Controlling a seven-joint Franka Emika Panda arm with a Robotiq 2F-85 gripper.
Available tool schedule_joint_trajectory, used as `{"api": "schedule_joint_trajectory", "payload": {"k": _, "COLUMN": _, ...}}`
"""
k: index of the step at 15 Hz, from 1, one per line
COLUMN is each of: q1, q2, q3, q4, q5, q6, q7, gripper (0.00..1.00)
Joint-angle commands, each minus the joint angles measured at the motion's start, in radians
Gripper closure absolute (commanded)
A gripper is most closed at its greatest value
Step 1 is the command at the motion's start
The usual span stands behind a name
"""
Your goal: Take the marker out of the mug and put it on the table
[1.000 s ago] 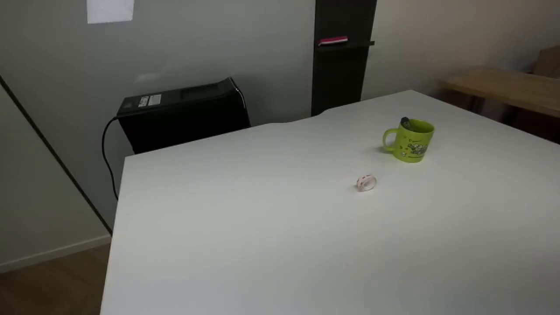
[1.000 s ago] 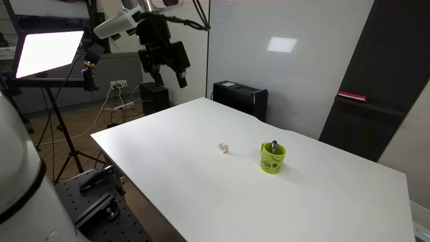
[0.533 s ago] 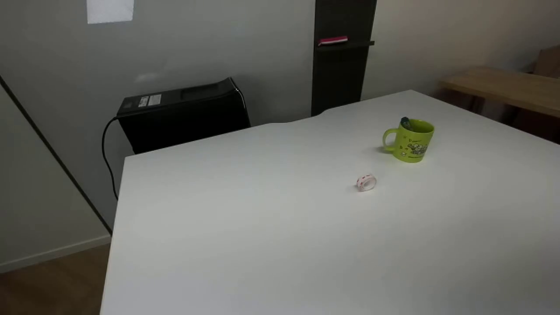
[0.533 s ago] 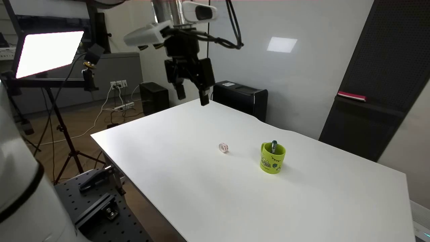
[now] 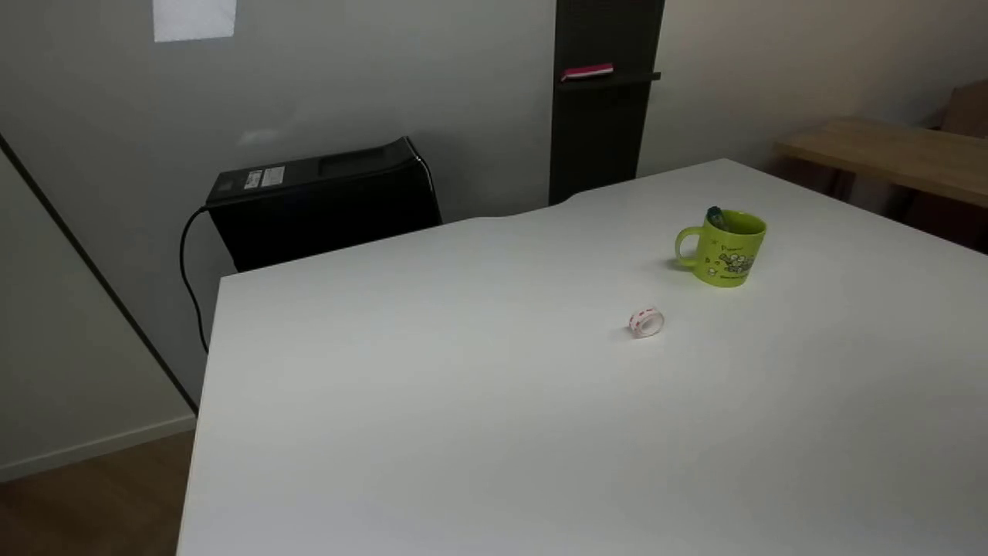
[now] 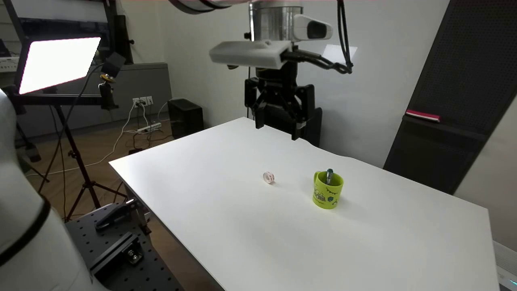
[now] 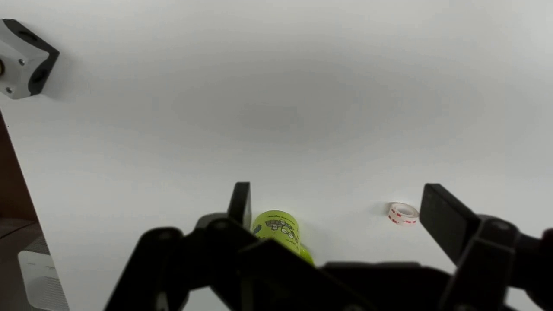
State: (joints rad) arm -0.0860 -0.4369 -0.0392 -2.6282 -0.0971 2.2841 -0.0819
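Observation:
The lime-green mug (image 6: 325, 197) stands upright on the white table (image 6: 250, 226); both exterior views show it, here too (image 5: 725, 259). The dark marker (image 6: 329, 176) leans inside the mug, its top end sticking out above the rim near the handle (image 5: 716, 218). My gripper (image 6: 278, 129) is open and empty, pointing down, high above the table and up and left of the mug in that exterior view. In the wrist view the open jaws (image 7: 338, 196) stand wide apart. The mug (image 7: 276, 226) shows there beside the left finger, partly covered by it; the marker is hidden there.
A small white-and-red tape roll (image 7: 402, 220) lies on the table near the mug, on its handle side (image 5: 636, 324). A black box (image 5: 324, 205) stands against the wall beyond the table edge. A grey-and-black object (image 7: 26, 65) shows at the wrist view's upper left.
In an exterior view my arm and gripper have moved right and down, nearer the mug, and turned more upright. The gripper has stayed open. The mug, marker and tape roll have not moved.

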Motion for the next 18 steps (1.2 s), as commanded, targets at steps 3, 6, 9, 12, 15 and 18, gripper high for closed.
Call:
{"api": "schedule_joint_trajectory", "payload": {"k": 3, "q1": 0.054, "q2": 0.233, "q3": -0.109, "q4": 0.267, "q5": 0.13, "q6": -0.11, "q7": -0.282, "gripper": 0.0}}
{"api": "schedule_joint_trajectory", "payload": {"k": 6, "q1": 0.053, "q2": 0.321, "q3": -0.152, "q4": 0.394, "q5": 0.263, "q6": -0.224, "q7": -0.465, "gripper": 0.0}}
{"api": "schedule_joint_trajectory", "payload": {"k": 9, "q1": 0.021, "q2": 0.403, "q3": -0.169, "q4": 0.517, "q5": 0.332, "q6": -0.353, "q7": -0.576, "gripper": 0.0}}
{"api": "schedule_joint_trajectory", "payload": {"k": 12, "q1": -0.003, "q2": 0.368, "q3": -0.146, "q4": 0.473, "q5": 0.303, "q6": -0.333, "q7": -0.542, "gripper": 0.0}}
{"api": "schedule_joint_trajectory", "payload": {"k": 15, "q1": -0.012, "q2": 0.402, "q3": -0.145, "q4": 0.509, "q5": 0.305, "q6": -0.352, "q7": -0.547, "gripper": 0.0}}
{"api": "schedule_joint_trajectory", "payload": {"k": 18, "q1": -0.012, "q2": 0.406, "q3": -0.144, "q4": 0.513, "q5": 0.306, "q6": -0.355, "q7": -0.548, "gripper": 0.0}}
